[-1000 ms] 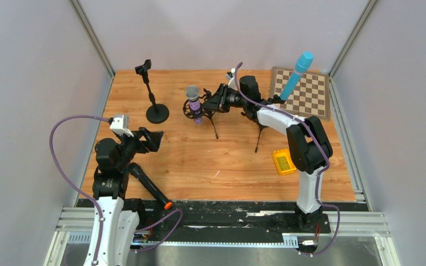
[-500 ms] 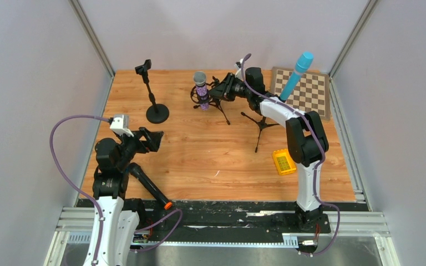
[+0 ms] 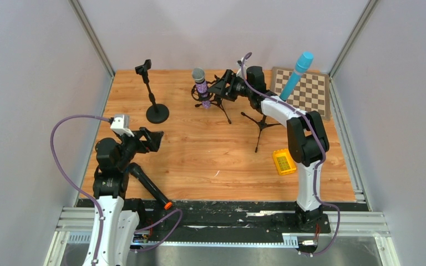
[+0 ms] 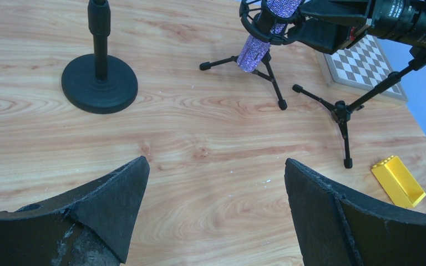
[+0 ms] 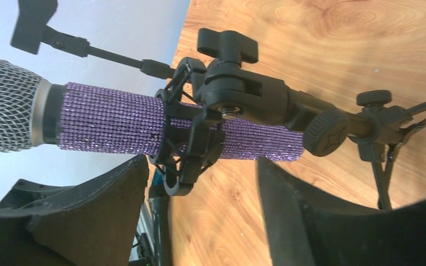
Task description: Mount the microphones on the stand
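The glittery purple microphone point(image 3: 201, 87) with a silver mesh head sits in the shock mount point(image 5: 191, 141) of a small tripod stand point(image 3: 222, 111) at the back middle. My right gripper point(image 3: 222, 88) is just right of the mount, open, its fingers point(image 5: 305, 205) below the purple microphone point(image 5: 116, 119) and holding nothing. The light-blue microphone point(image 3: 298, 70) stands tilted in a second tripod stand point(image 3: 260, 121). The black microphone point(image 3: 150, 189) with an orange end ring lies near the front left. My left gripper point(image 3: 153, 138) hangs open and empty above the table.
A round-base stand point(image 3: 157, 113) with an empty clip point(image 3: 143, 67) stands at the back left. A chessboard point(image 3: 309, 94) lies at the back right. A yellow block point(image 3: 283, 162) rests beside my right arm. Grey walls close in three sides.
My right gripper moved the purple microphone's tripod stand toward the back and a little right, then opened its jaws and let go. The left arm has not moved.
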You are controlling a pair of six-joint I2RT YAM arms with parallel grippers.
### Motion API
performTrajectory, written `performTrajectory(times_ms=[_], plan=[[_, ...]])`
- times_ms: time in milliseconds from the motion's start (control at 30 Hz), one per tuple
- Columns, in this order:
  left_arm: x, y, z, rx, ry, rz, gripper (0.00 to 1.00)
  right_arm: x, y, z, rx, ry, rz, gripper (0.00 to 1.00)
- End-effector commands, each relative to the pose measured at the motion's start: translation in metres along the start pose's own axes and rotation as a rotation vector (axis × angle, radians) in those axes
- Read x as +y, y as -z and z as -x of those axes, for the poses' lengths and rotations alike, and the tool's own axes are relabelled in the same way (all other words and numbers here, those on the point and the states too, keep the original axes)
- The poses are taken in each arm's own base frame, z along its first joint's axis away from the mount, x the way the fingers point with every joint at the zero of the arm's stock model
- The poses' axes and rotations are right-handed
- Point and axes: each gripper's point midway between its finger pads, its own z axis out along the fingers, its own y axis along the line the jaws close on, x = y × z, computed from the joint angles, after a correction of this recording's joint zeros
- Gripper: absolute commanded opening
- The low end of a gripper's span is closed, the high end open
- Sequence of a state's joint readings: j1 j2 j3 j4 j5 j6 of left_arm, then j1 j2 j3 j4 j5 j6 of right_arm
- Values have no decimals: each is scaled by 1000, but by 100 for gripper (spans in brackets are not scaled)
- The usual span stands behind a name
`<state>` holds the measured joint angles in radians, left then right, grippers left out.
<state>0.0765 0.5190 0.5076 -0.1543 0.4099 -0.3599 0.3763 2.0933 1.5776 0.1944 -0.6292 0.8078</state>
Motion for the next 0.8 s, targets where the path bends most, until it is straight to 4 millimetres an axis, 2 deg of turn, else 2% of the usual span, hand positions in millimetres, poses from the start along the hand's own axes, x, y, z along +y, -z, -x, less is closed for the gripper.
performTrajectory(times_ms=[0, 333, 533, 767], plan=[[0, 0, 11, -44, -37, -4, 100, 13, 13, 15, -55, 82, -33, 75], [2, 0, 11, -46, -41, 4, 100, 18, 36, 13, -103, 168, -100, 80], [6, 0, 11, -37, -8, 34, 100, 31, 39, -4, -84, 266, -145, 80], [17, -2, 9, 6, 33, 108, 100, 27, 58, -25, -100, 405, -320, 81]])
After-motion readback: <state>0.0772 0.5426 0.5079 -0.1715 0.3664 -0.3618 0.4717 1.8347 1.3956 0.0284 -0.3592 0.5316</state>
